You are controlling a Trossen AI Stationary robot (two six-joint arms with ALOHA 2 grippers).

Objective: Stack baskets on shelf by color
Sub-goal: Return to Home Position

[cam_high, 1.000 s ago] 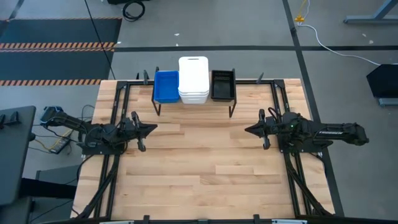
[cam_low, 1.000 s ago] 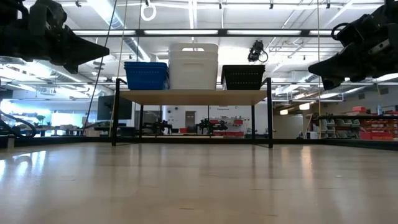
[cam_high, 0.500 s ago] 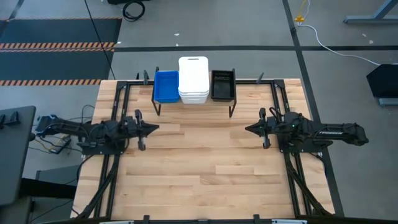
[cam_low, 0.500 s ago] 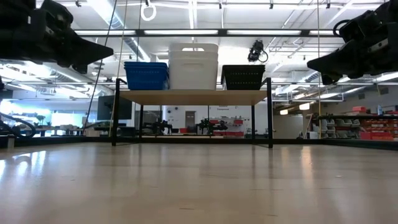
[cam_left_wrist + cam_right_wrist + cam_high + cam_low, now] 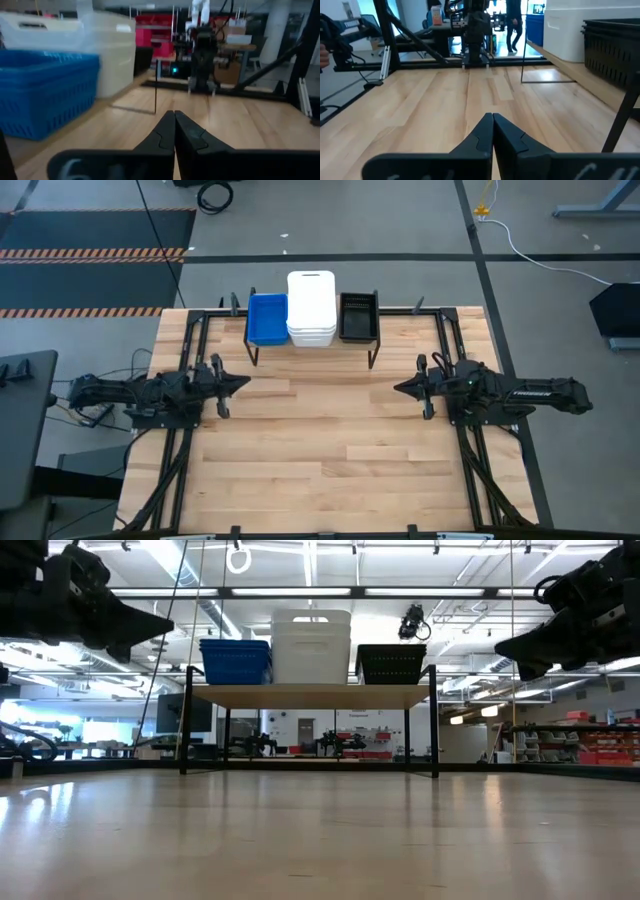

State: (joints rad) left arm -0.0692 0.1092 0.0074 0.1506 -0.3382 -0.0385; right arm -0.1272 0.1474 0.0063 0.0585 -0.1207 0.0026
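The shelf [image 5: 310, 695] stands at the table's far edge on thin black legs. On its plank sit three stacks side by side: blue baskets [image 5: 267, 318] [image 5: 236, 661], white baskets [image 5: 311, 308] [image 5: 311, 645], and black baskets [image 5: 358, 316] [image 5: 391, 664]. My left gripper [image 5: 246, 382] [image 5: 174, 114] hovers shut above the table, left of and nearer than the shelf. My right gripper [image 5: 397, 388] [image 5: 493, 116] hovers shut to the right, pointing at the left one. Neither touches anything. The left wrist view shows the blue [image 5: 45, 92] and white stacks; the right wrist view shows the black stack [image 5: 612, 47].
Bare wooden tabletop [image 5: 320, 440] lies between the two arms and in front of the shelf. Black metal frame rails [image 5: 185, 360] [image 5: 455, 360] run along the table's left and right sides. A person [image 5: 512, 25] walks in the room beyond the table.
My left arm's rear links have swung a little toward the table's near edge, while its shut gripper has stayed almost where it was. The right arm and the baskets have kept still.
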